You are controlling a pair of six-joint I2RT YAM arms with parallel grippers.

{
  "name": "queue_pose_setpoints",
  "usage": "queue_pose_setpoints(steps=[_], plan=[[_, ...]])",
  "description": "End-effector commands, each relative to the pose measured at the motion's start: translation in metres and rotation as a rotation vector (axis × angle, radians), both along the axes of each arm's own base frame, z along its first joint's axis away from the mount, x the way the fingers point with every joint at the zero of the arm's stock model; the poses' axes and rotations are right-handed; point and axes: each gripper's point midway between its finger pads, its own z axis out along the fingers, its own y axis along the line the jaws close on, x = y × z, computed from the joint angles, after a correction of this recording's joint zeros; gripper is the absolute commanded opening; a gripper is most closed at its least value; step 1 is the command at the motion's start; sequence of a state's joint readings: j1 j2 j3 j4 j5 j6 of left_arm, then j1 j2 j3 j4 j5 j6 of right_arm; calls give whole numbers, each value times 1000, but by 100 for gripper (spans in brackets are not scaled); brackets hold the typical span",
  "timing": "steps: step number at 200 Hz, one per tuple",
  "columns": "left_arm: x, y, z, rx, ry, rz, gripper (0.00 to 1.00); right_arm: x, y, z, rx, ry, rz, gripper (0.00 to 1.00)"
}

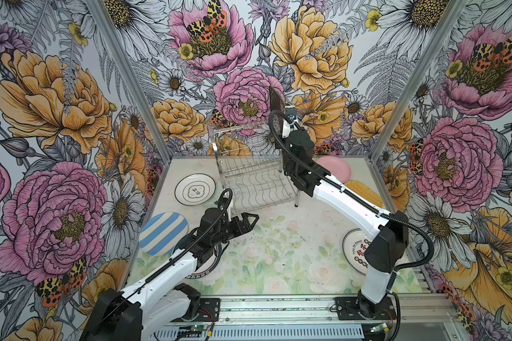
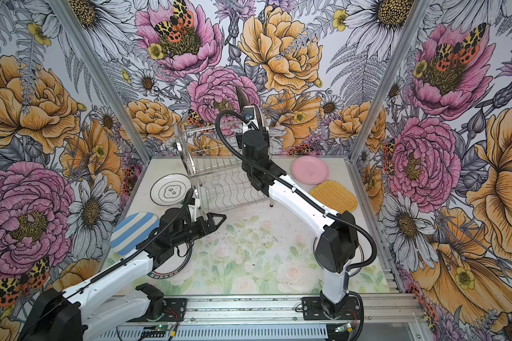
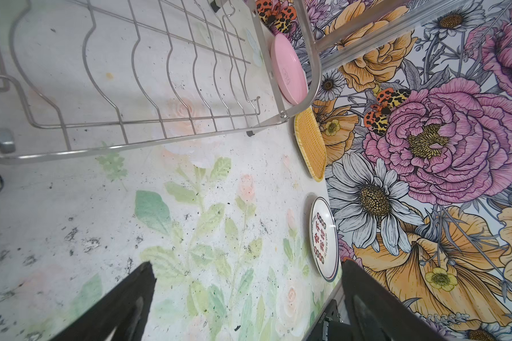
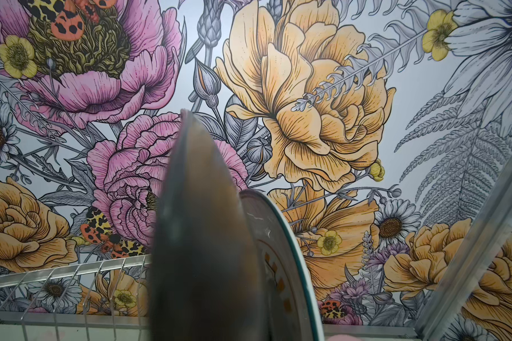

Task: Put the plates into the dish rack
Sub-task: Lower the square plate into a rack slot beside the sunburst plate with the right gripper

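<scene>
My right gripper (image 1: 284, 118) is shut on a black plate (image 1: 277, 99), holding it on edge above the top tier of the steel dish rack (image 1: 249, 177). In the right wrist view the black plate (image 4: 201, 221) fills the middle, right next to a teal-rimmed round plate (image 4: 278, 259) standing in the rack (image 4: 56, 274). My left gripper (image 1: 249, 220) hangs open and empty at the rack's front left corner, low over the table (image 3: 189, 236).
Flat on the table lie a white printed plate (image 1: 194, 189), a blue-white striped plate (image 1: 163, 233), a pink plate (image 2: 309, 169) and a yellow woven-look plate (image 2: 333, 196). Another white plate (image 1: 356, 251) sits partly under the right arm, and one (image 1: 207, 265) under the left arm.
</scene>
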State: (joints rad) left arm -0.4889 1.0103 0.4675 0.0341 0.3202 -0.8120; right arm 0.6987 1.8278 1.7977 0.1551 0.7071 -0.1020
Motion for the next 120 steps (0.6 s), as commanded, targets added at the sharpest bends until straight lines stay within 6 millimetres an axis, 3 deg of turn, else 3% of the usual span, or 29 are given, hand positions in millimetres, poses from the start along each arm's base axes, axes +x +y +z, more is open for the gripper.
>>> queue_pose_setpoints(steps=[1,120], plan=[[3,2,-1,4,-14,18,99,-21,-21,58,159,-144,2,0],[1,2,-1,3,-12,19,99,-18,-16,38,159,-71,30,0]])
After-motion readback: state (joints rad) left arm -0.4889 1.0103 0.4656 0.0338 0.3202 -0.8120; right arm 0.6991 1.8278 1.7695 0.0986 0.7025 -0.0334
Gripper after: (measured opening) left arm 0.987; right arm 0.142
